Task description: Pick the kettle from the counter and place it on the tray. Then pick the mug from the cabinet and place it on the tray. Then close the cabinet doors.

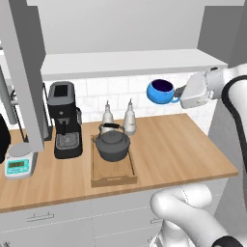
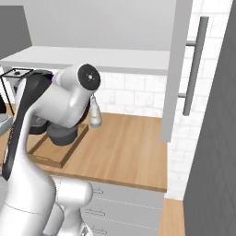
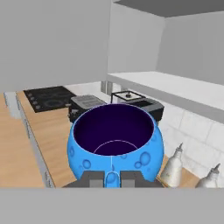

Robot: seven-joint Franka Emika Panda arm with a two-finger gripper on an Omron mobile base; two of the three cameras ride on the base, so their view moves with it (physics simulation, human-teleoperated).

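Left base view: mug (image 1: 160, 91) clamped in hand (image 1: 179, 94), above counter (image 1: 183, 144)

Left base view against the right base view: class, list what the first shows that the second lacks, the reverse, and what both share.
Left base view alone: the mug held in the air by the hand, well above the counter, plus the coffee machine and a small scale.

Right base view alone: the open right-hand cabinet door with its bar handle.

Both: the counter, the tray with the kettle on it, and a bottle at the tiled wall.
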